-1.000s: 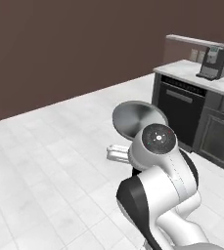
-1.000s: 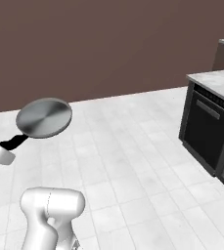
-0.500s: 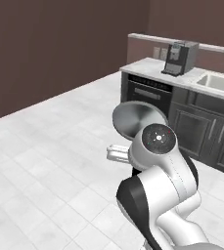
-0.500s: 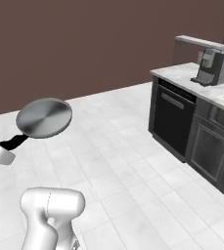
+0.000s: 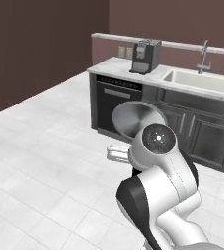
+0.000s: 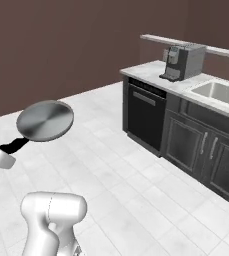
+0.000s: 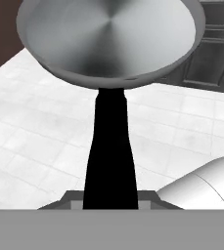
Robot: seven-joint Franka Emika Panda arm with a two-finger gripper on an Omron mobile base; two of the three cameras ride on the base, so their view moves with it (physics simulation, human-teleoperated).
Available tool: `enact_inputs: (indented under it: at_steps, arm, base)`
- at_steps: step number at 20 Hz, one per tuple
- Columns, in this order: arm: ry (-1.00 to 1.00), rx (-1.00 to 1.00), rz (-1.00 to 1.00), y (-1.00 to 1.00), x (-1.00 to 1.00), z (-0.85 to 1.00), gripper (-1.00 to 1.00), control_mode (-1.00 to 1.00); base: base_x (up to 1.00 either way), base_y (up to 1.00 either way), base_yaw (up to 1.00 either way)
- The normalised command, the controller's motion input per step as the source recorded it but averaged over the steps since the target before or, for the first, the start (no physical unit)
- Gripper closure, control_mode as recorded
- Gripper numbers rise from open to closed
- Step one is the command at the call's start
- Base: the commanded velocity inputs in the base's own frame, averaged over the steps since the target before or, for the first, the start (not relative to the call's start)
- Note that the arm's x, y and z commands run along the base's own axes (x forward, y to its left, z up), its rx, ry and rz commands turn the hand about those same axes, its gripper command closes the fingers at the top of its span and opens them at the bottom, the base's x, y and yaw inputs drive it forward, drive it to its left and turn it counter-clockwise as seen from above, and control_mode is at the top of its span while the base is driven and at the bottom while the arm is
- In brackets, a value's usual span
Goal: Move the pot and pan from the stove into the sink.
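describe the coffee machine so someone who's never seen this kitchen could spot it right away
Start at the white marble counter above the dark cabinets, at its open end beside the black dishwasher door. There stands a boxy grey and black coffee machine, left of the off-white sink. It is the one tall block on the counter, unlike the thin curved chrome faucet.

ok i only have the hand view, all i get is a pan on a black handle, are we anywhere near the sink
Observer: The sink sits ahead in a dark-cabinet counter, with open floor between it and the base.
Operator: anything sitting beside it
Observer: A coffee machine stands on the counter, on the end next to the sink.
Operator: is the pan over the counter or the floor
Observer: Over the floor; in the right base view the pan hangs above white tiles, well short of the cabinets.
Operator: and the end effector has it properly
Observer: The end effector is shut on the pan's black handle, the pan tilted.
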Motion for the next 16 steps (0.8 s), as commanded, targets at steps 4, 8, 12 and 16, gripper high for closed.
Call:
enact_inputs:
  at_steps: [4, 8, 12, 16]
  arm:
    - [0.00, 0.00, 0.00, 0.00, 0.00, 0.00, 1.00, 1.00]
    - [0.00, 0.00, 0.00, 0.00, 0.00, 0.00, 1.00, 1.00]
    - [0.00, 0.00, 0.00, 0.00, 0.00, 0.00, 1.00, 1.00]
    - [0.00, 0.00, 0.00, 0.00, 0.00, 0.00, 1.00, 1.00]
  base:
    - [-0.01, -0.16, -0.34]
    - [-0.03, -0.17, -0.33]
    - [-0.08, -0.23, -0.31]
    - [-0.12, -0.26, -0.29]
